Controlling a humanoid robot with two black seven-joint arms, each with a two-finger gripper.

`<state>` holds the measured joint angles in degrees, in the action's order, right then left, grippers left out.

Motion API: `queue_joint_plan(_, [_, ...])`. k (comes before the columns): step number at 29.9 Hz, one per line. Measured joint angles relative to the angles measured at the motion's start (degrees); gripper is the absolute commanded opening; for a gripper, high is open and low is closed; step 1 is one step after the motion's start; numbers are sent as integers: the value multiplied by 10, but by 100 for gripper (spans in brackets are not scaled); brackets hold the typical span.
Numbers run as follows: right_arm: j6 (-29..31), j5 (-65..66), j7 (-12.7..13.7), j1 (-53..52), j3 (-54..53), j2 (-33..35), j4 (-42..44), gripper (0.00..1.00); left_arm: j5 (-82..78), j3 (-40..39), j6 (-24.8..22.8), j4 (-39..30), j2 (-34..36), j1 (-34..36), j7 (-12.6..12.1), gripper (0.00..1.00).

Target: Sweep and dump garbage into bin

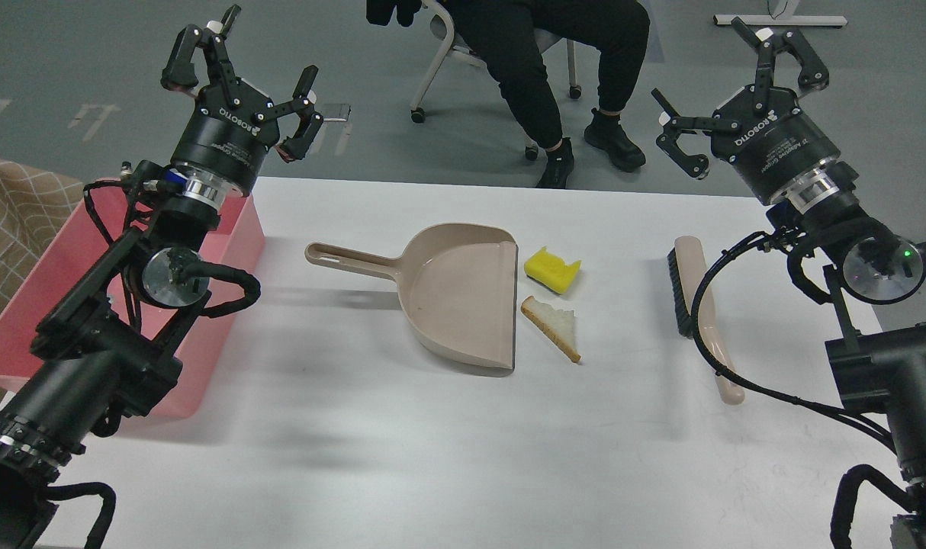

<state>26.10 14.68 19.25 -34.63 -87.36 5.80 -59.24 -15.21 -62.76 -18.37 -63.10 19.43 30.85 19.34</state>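
while both grippers read "robotiq" | l gripper (242, 65) spread | r gripper (737, 84) spread

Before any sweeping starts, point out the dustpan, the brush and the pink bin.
dustpan (463, 293): head view, middle of its beige scoop.
brush (708, 320): head view, mid-length of its beige handle.
pink bin (238, 236): head view, its right wall beside the left arm.

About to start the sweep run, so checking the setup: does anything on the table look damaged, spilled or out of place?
Only the garbage: a notched yellow sponge chunk and a ragged-edged triangular white bread half-slice lie loose beside the beige plastic dustpan. Nothing spilled or tipped.
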Motion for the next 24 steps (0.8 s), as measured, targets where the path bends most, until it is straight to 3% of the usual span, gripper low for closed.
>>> queue_joint_plan(24, [0, 0, 0, -1, 0, 0, -1, 100, 1, 1, 1, 0, -1, 0, -2, 98])
